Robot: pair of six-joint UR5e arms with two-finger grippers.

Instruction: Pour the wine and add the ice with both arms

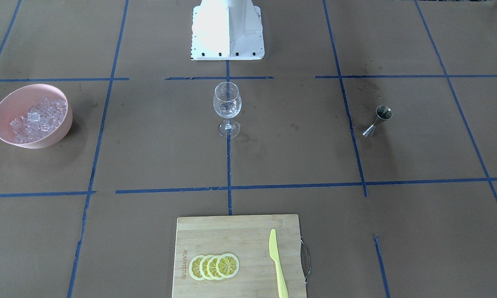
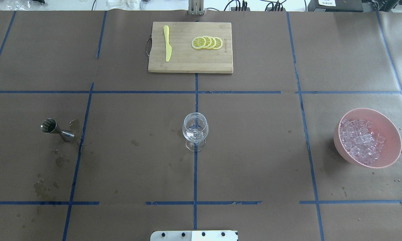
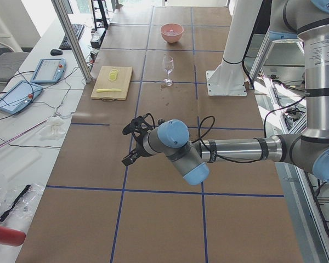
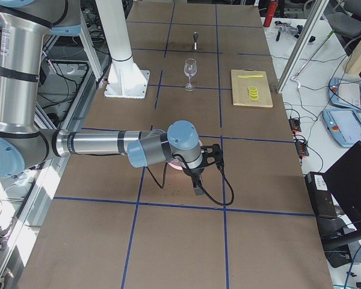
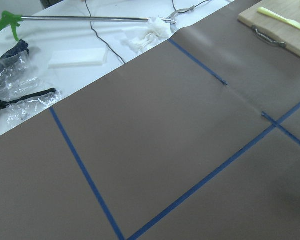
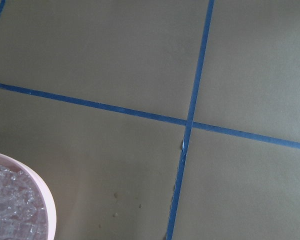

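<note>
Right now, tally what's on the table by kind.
wine glass: 1
jigger: 1
pink bowl of ice: 1
cutting board: 1
lemon slices: 4
yellow knife: 1
Total: 9

Left arm (image 3: 236, 149): silver tube links, pale blue joint caps, black cable (image 3: 206, 117) looped at wrist. Right arm (image 4: 96, 143) same. White pedestal (image 1: 227, 33), dark screw holes along base

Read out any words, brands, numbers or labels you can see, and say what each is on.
Nothing is legible.
Brand mark on the cutting board: too blurred to read.
Printed label on the left arm: too small.
White label on the black box: blurred.
</note>
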